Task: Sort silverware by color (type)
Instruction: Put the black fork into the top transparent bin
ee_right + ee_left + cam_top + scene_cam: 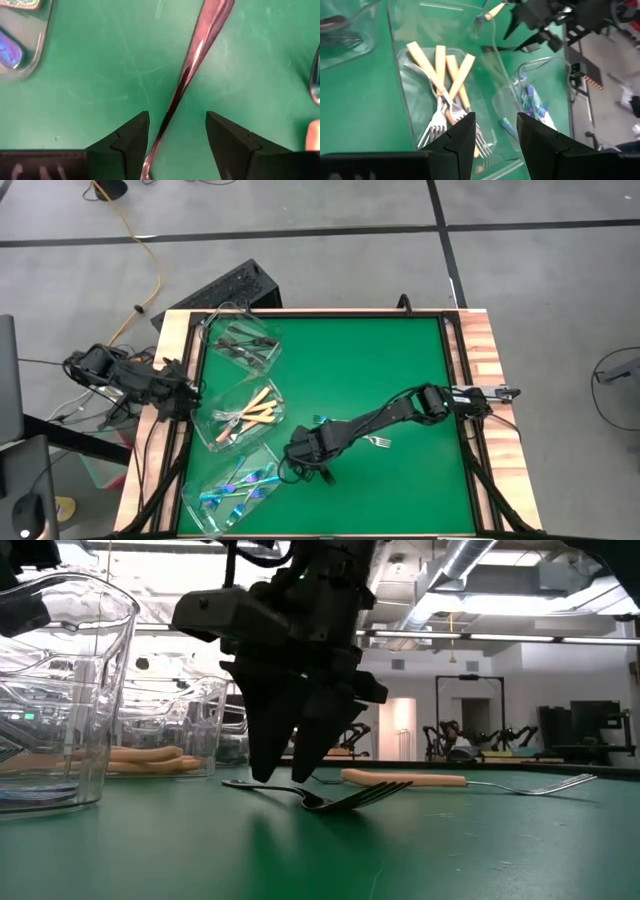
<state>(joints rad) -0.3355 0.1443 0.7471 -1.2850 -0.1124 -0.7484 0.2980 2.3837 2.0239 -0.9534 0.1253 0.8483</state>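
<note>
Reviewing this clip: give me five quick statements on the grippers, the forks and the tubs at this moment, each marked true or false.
1. The right gripper is shut on a fork. False: its fingers are open astride the dark metal fork on the mat.
2. The left gripper is open above the tub of cream-handled forks. True.
3. One cream-handled fork lies loose on the mat. True.
4. All three tubs are empty. False: each holds forks.
5. The blue-purple forks share the cream-handled forks' tub. False: they have their own.
</note>
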